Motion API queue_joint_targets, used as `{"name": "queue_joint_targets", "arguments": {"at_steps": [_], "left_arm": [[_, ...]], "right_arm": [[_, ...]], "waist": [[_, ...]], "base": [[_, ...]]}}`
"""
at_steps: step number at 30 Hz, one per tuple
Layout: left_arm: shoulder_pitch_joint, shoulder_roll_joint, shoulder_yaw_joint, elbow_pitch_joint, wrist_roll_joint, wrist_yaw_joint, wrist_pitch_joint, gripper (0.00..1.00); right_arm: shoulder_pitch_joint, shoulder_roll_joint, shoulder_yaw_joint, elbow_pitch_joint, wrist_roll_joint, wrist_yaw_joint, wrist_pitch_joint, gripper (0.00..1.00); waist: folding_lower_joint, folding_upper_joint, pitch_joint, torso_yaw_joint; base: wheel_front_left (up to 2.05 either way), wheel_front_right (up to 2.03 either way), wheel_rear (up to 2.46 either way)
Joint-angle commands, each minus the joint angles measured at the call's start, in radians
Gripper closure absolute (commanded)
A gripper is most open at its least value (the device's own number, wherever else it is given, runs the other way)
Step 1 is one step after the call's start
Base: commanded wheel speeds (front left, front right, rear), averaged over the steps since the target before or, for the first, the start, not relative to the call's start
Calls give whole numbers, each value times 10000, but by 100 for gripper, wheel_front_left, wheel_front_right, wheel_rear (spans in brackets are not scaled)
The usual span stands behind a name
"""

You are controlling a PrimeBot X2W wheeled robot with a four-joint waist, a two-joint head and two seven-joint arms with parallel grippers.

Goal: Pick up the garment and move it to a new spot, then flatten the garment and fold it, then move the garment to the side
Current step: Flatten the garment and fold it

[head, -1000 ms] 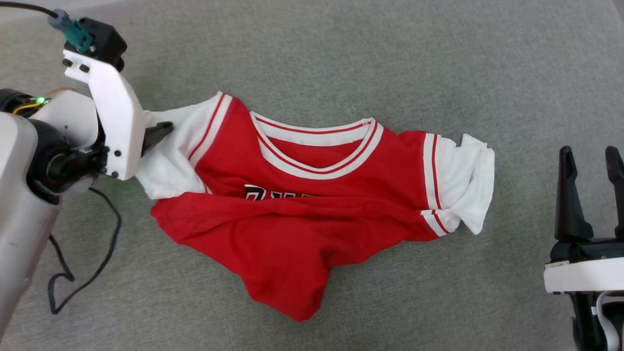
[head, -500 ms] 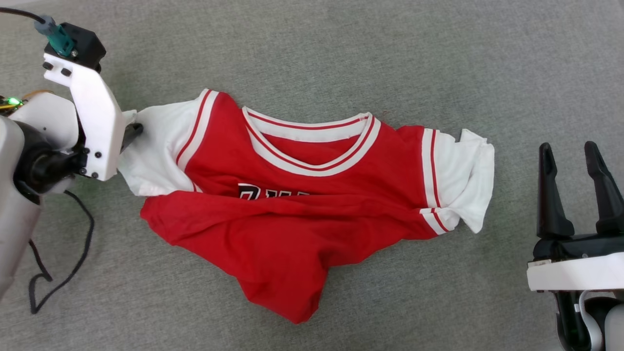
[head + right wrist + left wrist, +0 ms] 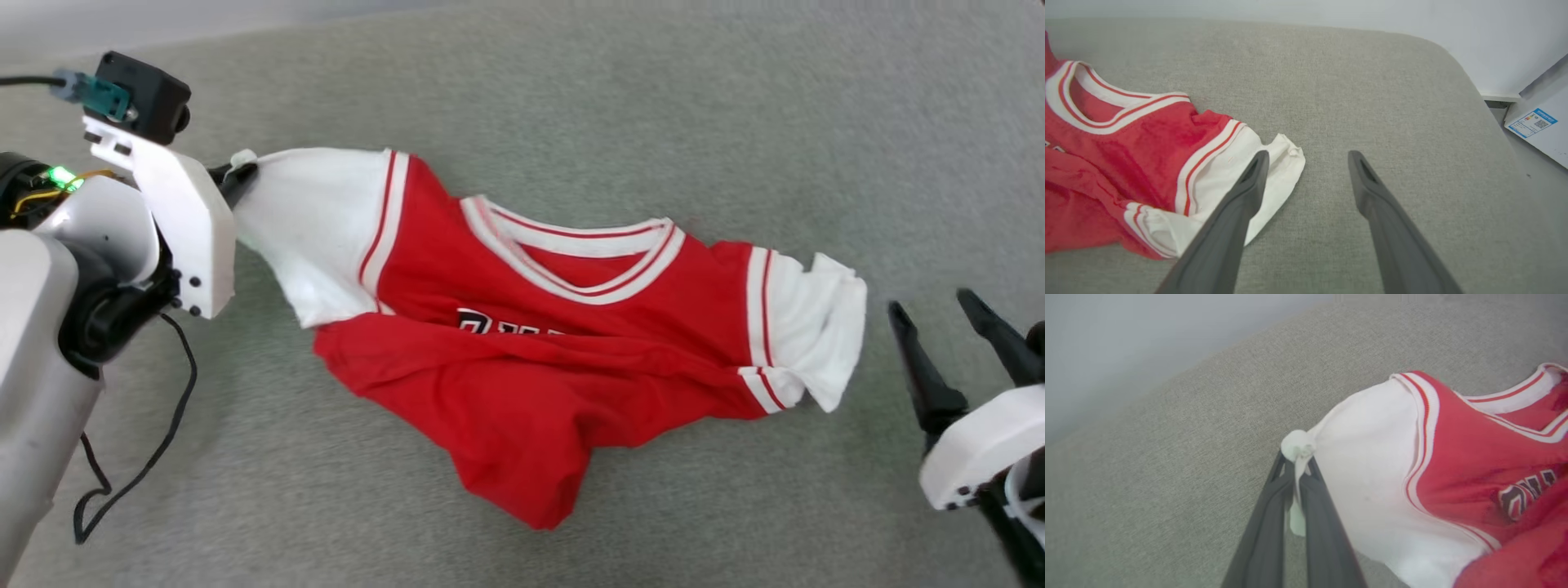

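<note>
Table (image 3: 571, 98): one, grey woven covering, rounded corner; pale wall (image 3: 1290, 8) behind.
Garment (image 3: 522, 384): one, red, two white sleeves, rumpled mid-table, hem bunched up over the lettering.
Left hand (image 3: 1296, 469): one, clamped tight on the bunched tip of one sleeve.
Right hand (image 3: 1308, 157): one, spread wide, holding nothing, just beside the other sleeve.
Black cable (image 3: 155, 441): one, looped below the left arm.

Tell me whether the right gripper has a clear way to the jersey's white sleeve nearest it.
Probably yes: the right gripper is open just beside that sleeve, with nothing but bare grey surface between them.
</note>
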Motion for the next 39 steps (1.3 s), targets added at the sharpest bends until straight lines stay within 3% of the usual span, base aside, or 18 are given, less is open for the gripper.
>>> {"name": "queue_joint_targets", "arguments": {"at_steps": [1,9,18,27,32,33,34,35,39], "left_arm": [[179,64,3,-155,61,0,-103,100],[645,313,-113,-2344,423,118,-646,100],[1478,428,-119,-5053,307,616,-739,100],[1756,231,-315,-5740,297,613,-1057,100],[1841,246,-301,-5805,294,597,-1163,100],[1859,258,-289,-5781,289,595,-1201,100],[1871,271,-285,-5740,290,591,-1241,100],[1881,289,-265,-5689,296,597,-1266,100],[1943,374,-158,-5526,273,647,-1446,100]], "right_arm": [[-8,-206,-5,24,21,-7,340,0],[-663,-2217,543,-34,965,-7,3941,0],[-1639,-3199,836,805,1384,-7,6447,0],[-1770,-3436,1404,2034,1256,-5,6600,0],[-1556,-2993,1969,2867,1397,-2,6602,0],[-1504,-2969,2094,3005,1447,2,6645,54],[-1461,-2997,2202,3112,1464,10,6633,73],[-1470,-3033,2262,3184,1457,10,6558,100],[-1841,-3355,2131,3209,1505,-8,6113,100]], "waist": [[-1,-1,-303,372],[-1,-1,-528,1395],[-1,-1,-285,2369],[-1,-1,65,2921],[-1,-1,136,3053],[-1,-1,120,3067],[-1,-1,79,3075],[-1,-1,27,3066],[-1,-1,-319,2933]], "base": [[0,0,0],[0,0,0],[0,0,0],[0,0,0],[0,0,0],[0,0,0],[0,0,0],[0,0,0],[0,0,0]]}}
